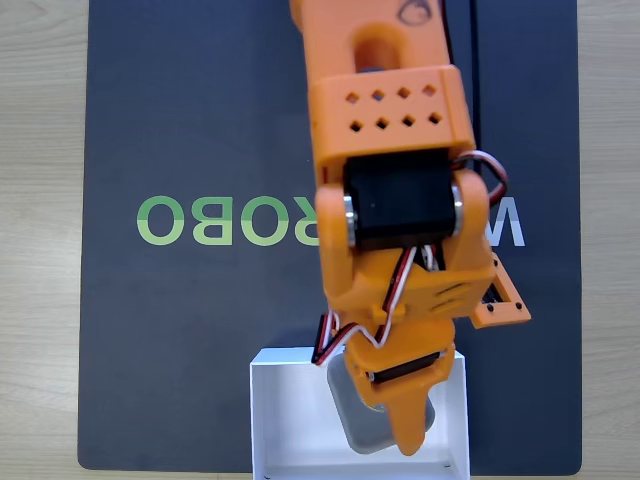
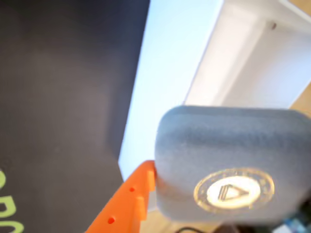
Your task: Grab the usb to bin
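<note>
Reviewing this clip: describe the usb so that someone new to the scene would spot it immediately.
Start at the dark mat with green lettering, then the white open-top box at its near edge in the fixed view. Over that box, being released by the orange gripper, is the small grey rounded-square block. Its round gold emblem, seen in the wrist view, sets it apart.

Light wood-grain desk (image 1: 40, 200) is showing at both side edges in the fixed view. A dark mat (image 1: 200, 120) is lying flat on it, covering most of the surface, with green and grey lettering (image 1: 190, 221) printed across its middle. White open-top bin (image 1: 290, 420) is sitting on the mat at its lower edge; in the wrist view its wall (image 2: 165, 73) is standing beside the mat (image 2: 63, 97).
</note>
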